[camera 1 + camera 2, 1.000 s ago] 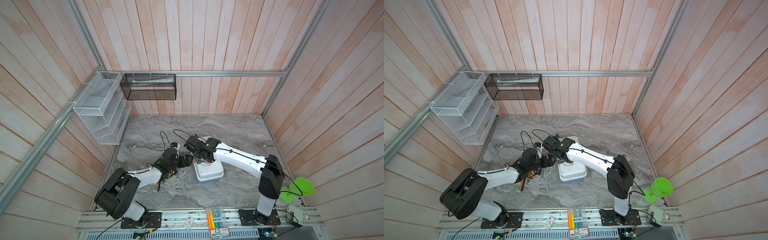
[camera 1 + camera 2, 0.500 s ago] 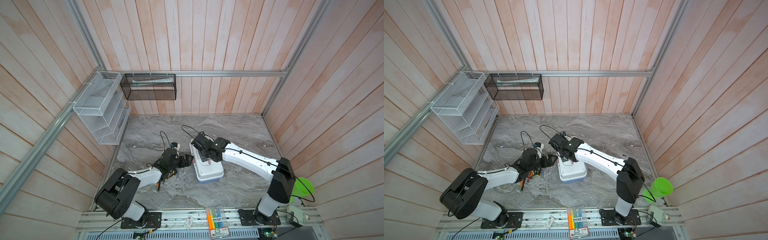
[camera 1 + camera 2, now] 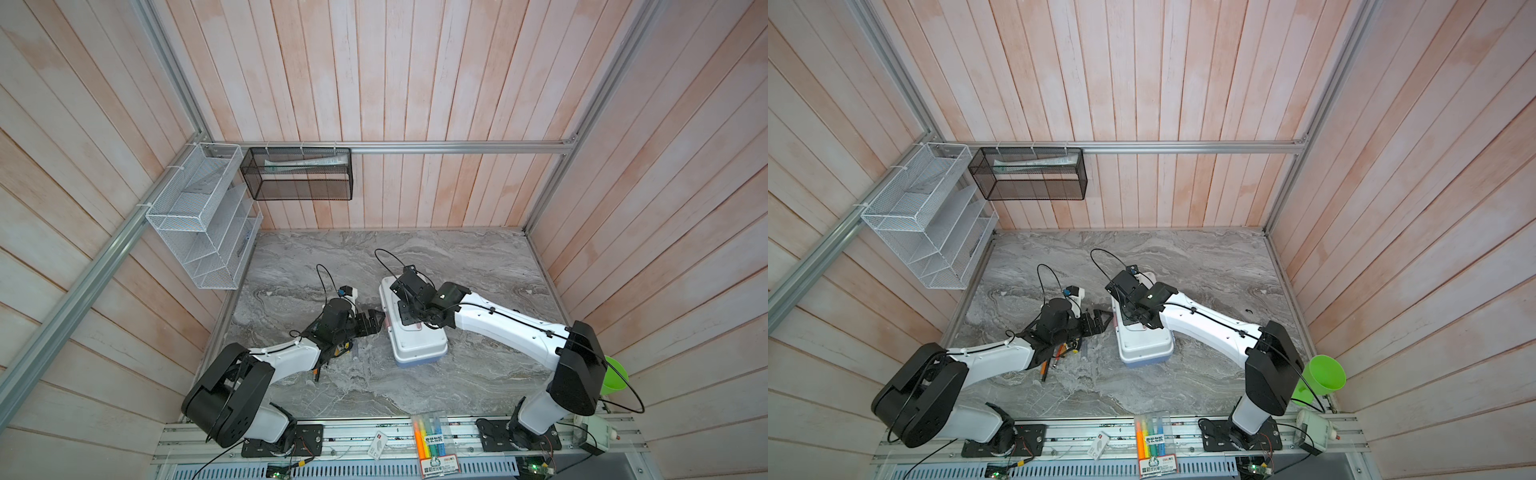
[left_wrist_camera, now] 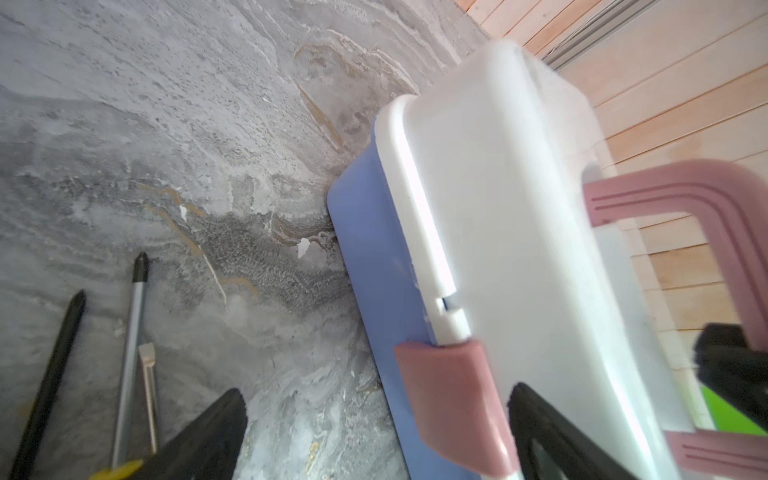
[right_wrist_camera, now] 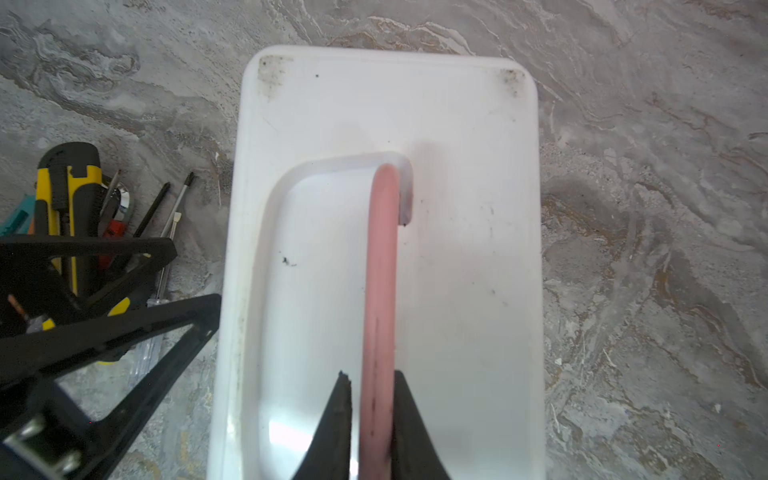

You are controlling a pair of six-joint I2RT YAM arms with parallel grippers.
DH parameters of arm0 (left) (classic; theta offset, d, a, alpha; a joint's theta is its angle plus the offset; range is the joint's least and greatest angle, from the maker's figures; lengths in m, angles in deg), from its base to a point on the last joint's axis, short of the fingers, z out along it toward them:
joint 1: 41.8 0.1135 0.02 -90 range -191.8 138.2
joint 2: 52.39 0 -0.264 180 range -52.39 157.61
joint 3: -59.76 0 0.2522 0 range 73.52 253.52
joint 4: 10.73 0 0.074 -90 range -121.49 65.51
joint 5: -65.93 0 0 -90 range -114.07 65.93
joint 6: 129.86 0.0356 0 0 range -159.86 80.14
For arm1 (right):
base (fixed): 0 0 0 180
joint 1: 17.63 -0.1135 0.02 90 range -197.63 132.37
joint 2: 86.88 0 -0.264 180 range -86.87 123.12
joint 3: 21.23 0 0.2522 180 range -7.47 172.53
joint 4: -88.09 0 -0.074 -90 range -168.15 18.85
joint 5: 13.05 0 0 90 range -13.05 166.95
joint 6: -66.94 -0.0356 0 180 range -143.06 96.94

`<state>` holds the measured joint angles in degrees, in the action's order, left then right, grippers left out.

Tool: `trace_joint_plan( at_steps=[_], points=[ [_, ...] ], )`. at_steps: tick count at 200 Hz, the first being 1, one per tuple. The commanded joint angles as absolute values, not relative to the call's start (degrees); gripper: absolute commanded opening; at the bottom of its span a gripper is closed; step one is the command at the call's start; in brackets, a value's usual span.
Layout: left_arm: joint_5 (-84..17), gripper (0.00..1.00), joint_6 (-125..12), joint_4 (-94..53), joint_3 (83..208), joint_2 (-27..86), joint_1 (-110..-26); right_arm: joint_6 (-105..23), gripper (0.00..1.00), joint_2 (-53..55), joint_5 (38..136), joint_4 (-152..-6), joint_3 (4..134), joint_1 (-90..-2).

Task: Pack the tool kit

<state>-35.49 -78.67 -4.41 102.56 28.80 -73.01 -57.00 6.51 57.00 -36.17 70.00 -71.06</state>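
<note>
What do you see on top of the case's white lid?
The pink handle stands up from the white lid, between the jaws of the right gripper; whether they pinch it is unclear. The lid is shut, so the inside is hidden.

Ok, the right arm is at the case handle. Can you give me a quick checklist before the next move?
1. The handle stands up: ok.
2. The right tool grips the handle: cannot tell; its jaws sit close on either side.
3. The left tool is open beside the latch: ok.
4. The lid lies flat on the case: ok.
5. The latch is released: not ok, it lies folded over the rim.
6. The screwdrivers are packed: not ok, they lie on the table beside the case.
</note>
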Motion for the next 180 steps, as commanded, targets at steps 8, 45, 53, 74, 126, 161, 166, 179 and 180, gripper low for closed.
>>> trace_joint_plan(
  at_steps=[8,45,53,74,126,161,166,179,180],
  points=[
    [-34.0,1.00,-78.1,-4.3,102.5,26.4,-73.2,-57.9,0.16,5.1,56.2,-36.9,69.9,-70.7],
    [-31.7,1.00,-80.6,-4.1,100.5,24.3,-73.1,-58.3,0.07,6.1,54.9,-35.3,71.0,-70.7],
    [-31.2,1.00,-81.1,-3.2,99.6,23.2,-73.1,-58.3,0.03,6.0,55.2,-35.6,70.9,-70.7],
    [-31.2,1.00,-80.9,-2.1,98.3,19.8,-73.0,-58.3,0.00,5.7,56.2,-36.4,71.1,-70.2],
    [-36.0,1.00,-80.9,-4.7,96.7,13.2,-68.7,-56.8,0.00,2.3,67.6,-47.1,69.9,-68.2],
    [-47.6,1.00,-82.5,-0.8,93.4,7.0,-59.5,-57.7,0.00,-2.2,77.3,-58.2,66.4,-67.9],
    [-47.4,1.00,-81.0,-3.0,94.3,5.8,-59.5,-58.2,0.00,-3.2,78.7,-60.5,65.2,-67.5],
    [-47.5,1.00,-78.2,-7.6,96.5,3.6,-59.5,-60.6,0.00,-5.9,84.0,-67.6,60.2,-65.3],
    [-47.5,1.00,-78.0,-7.9,96.7,3.6,-59.5,-61.0,0.00,-6.1,84.4,-68.2,59.8,-65.1]
  ],
)
